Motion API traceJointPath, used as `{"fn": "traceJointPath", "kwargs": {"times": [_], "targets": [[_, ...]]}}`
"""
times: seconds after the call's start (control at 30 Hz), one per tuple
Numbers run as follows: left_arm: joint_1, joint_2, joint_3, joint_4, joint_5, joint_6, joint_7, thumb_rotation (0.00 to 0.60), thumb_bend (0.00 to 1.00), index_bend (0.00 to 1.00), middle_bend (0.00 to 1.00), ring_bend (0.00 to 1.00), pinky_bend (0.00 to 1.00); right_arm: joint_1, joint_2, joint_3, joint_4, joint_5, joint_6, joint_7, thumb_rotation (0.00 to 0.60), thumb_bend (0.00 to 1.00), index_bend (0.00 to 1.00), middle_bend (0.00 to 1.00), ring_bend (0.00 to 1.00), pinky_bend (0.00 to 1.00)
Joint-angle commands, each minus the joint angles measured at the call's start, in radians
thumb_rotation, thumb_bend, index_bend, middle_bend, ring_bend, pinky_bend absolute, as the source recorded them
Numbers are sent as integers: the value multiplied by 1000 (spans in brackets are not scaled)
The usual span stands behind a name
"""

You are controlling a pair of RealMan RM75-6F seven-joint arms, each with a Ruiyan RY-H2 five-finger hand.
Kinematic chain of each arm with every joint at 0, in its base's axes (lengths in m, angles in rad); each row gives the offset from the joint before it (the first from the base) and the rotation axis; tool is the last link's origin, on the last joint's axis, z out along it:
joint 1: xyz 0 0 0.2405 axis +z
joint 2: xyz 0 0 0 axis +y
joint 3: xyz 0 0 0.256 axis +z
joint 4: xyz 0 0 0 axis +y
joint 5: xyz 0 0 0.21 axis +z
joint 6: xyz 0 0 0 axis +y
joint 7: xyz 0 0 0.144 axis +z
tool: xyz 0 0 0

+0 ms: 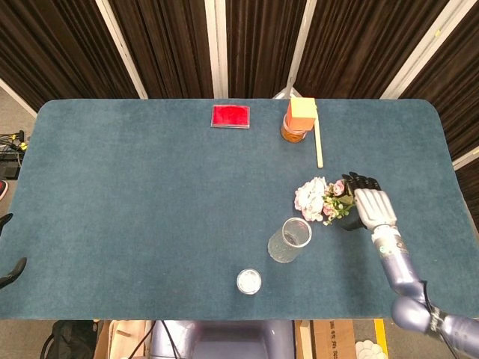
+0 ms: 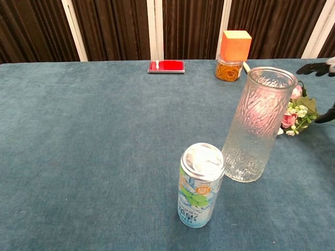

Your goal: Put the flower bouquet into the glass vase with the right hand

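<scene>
Table [image 1: 135, 224] covered in blue felt-like cloth, corners rounded; behind far edge, dark brown pleated curtain [image 1: 67, 45] broken by pale vertical strips [image 1: 215, 37]; grey floor [image 1: 9, 112] beyond left far corner; cables [image 1: 9, 142] on floor by left edge; cardboard box [image 1: 333, 338] and wooden piece under near edge; lighting even, shadows soft.

A lab test bench: blue-clothed table [image 1: 150, 224] against dark curtains [image 1: 165, 45].
</scene>
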Motion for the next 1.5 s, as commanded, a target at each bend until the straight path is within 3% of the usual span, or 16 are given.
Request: {"fn": "traceJointPath", "kwargs": {"times": [0.03,0.4,0.63,1.1,1.23,1.5], "targets": [[1,-1,-2,-1,-3,2,2,600,335,137,0,0,94,65,-57,1,53,82,-26,-53,600,66,10,0,0,0],[-2,-5,-5,-2,-11,-4,16,600,335,136,0,0,94,183,-157,-16,171,203,-27,-144,600,65,10,1,10,0],[-3,-7,-5,-4,-13,-9,27,600,335,136,0,0,94,230,-196,-40,228,273,-42,-189,600,65,34,62,72,0],[-10,-9,8,-12,-1,-28,44,600,335,136,0,0,94,278,-233,-59,311,364,-71,-213,600,65,133,304,347,4],[-11,-11,8,-13,0,-28,49,600,336,137,0,0,94,279,-250,-61,340,356,-62,-199,600,191,214,416,491,106],[-12,-12,14,-14,11,-29,50,600,335,139,0,0,95,258,-257,-48,347,286,-55,-120,600,359,350,552,601,217]]}}
